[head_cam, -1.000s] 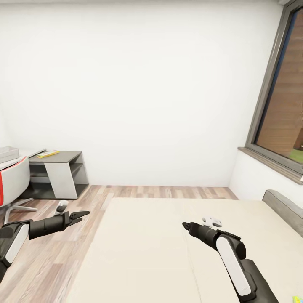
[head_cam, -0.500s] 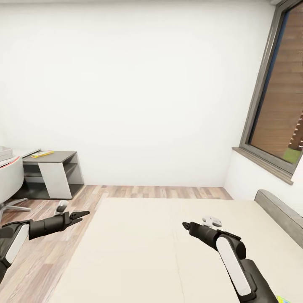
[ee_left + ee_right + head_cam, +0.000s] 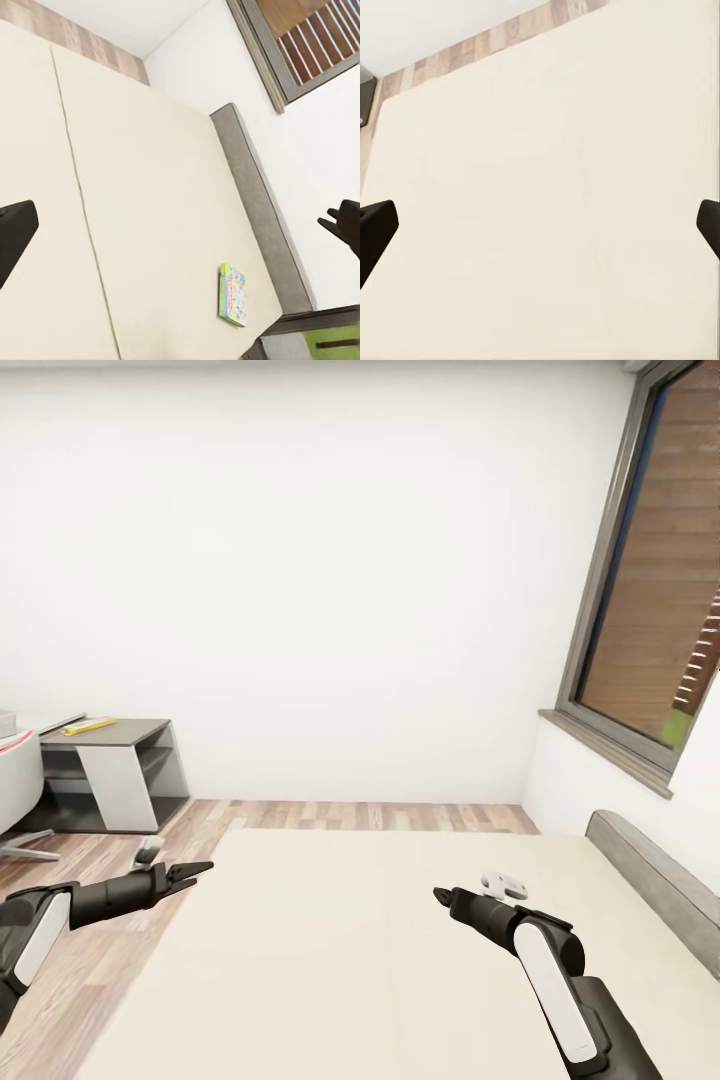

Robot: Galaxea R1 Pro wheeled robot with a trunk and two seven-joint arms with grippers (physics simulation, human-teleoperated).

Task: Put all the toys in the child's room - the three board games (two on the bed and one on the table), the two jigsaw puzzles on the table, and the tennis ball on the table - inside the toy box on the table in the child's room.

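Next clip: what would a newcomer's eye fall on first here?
The wide cream bed spreads across the foreground, with both arms held out over it, the left gripper and right gripper both empty. In the left wrist view, one colourful board game lies on the mattress beside the grey headboard.

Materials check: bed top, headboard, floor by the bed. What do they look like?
Cream bed mattress: looks like matte fabric or foam, flat and unshiny, with one seam line down it. Grey headboard: seems padded upholstery, soft rounded edge, no gloss. Brown plank floor: appears wood or laminate, showing staggered boards with grain and a slight sheen. These are simulator renders, so the looks are only suggestive.
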